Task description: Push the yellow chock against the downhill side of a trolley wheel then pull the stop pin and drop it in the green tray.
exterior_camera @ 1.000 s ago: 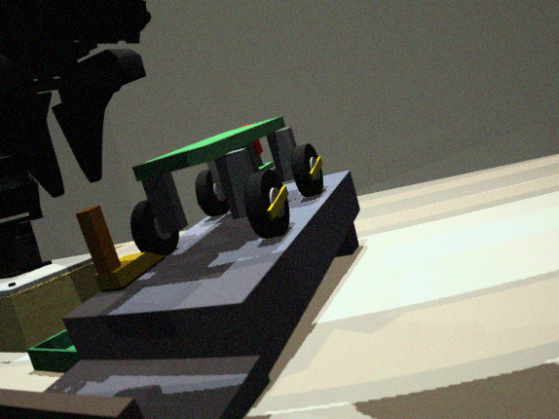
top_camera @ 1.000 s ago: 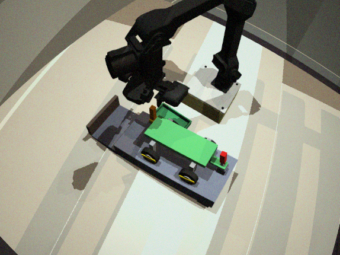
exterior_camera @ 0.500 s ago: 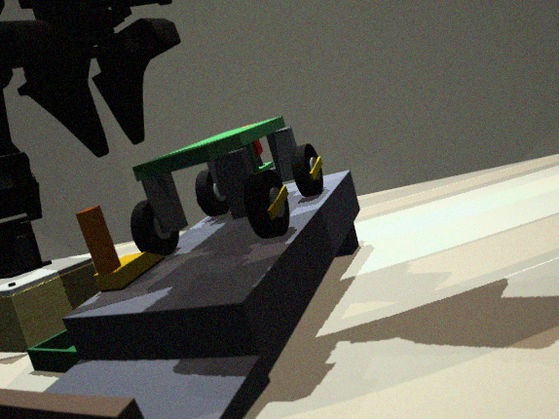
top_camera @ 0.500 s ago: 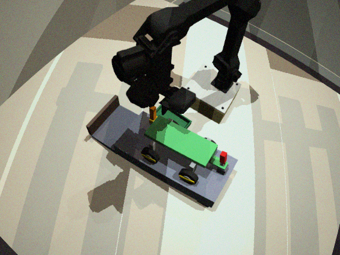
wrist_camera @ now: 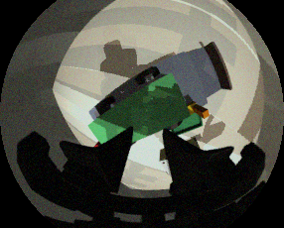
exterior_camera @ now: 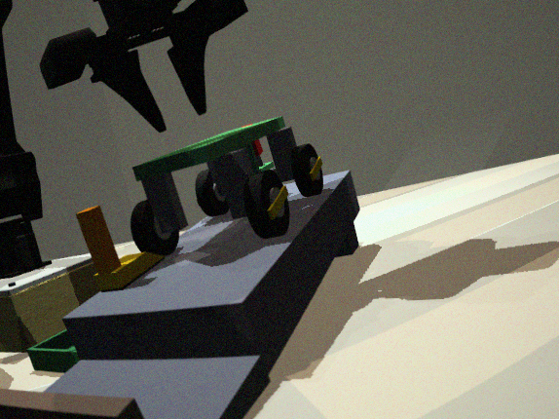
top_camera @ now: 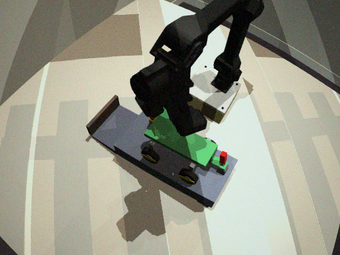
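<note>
"What is the tabletop (top_camera: 71, 83) (exterior_camera: 477, 331) (wrist_camera: 124, 30) carrying over there?" "A slate-blue ramp (top_camera: 130, 133) (exterior_camera: 185, 283) (wrist_camera: 186, 74) is resting on it, a brown board (top_camera: 102, 115) (exterior_camera: 68, 405) (wrist_camera: 218, 65) standing across its low end." "And the surface itself?" "It's showing pale cream, with greyish bands and darker shadows falling across it." "Anything else sitting there?" "A pale-topped block (top_camera: 211, 111) (exterior_camera: 41, 314) is standing beside the ramp, and a green tray (exterior_camera: 54, 360) (wrist_camera: 191, 125) is lying low between them."
</note>
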